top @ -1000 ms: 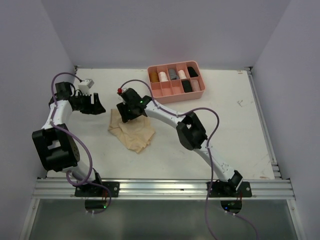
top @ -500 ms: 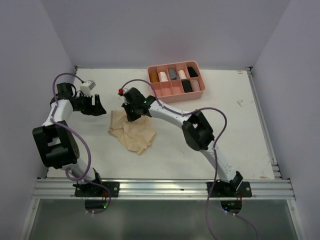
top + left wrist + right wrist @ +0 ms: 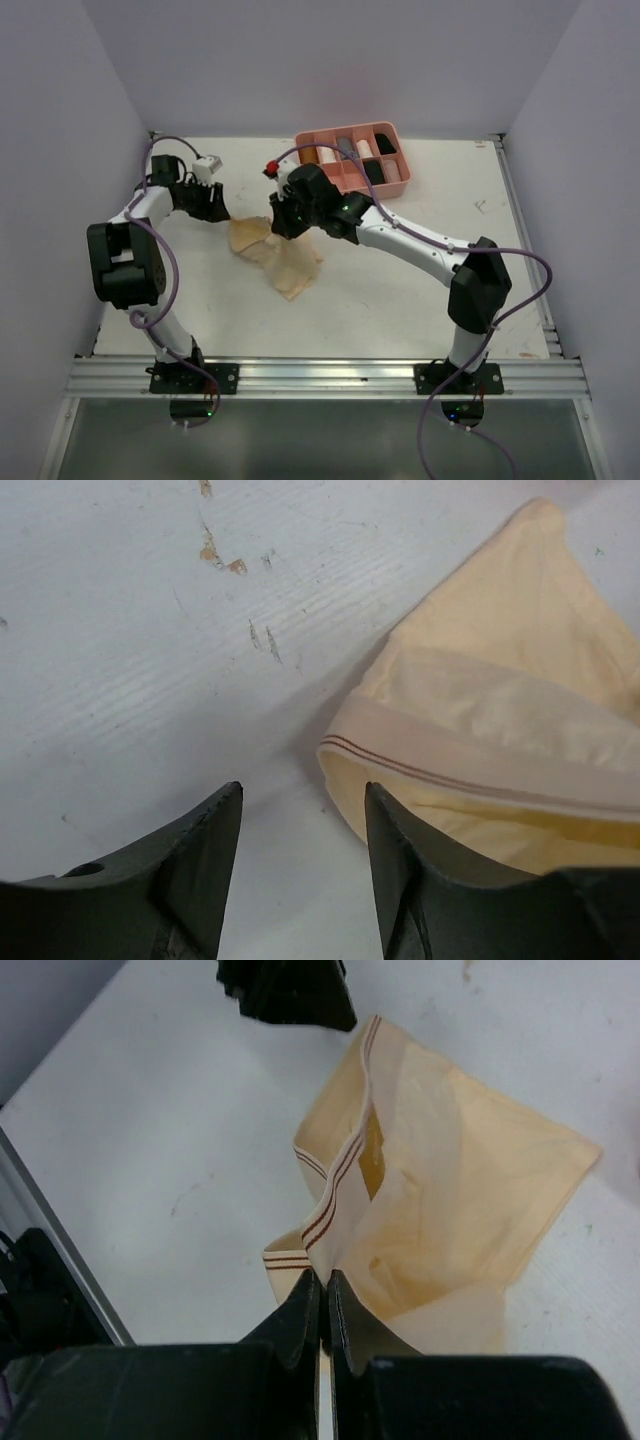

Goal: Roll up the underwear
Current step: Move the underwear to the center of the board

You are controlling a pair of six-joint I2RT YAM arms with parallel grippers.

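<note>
Top external view: a scuffed white table (image 3: 420, 280) carries a rigid pink divided tray (image 3: 392, 190) at its far edge. Nearer lies the pale tan underwear (image 3: 290, 265), soft, crumpled, stripe-banded. The right gripper (image 3: 322, 1280) pinches its edge, fingers clamped together. The left gripper (image 3: 303, 800), fingers apart, sits just beside the band.

Now tan underwear (image 3: 290, 265) in the right tool (image 3: 323, 1278), apparently aloft.

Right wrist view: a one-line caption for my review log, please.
Right end effector shut on the striped waistband of the pale tan underwear over the white table.
</note>
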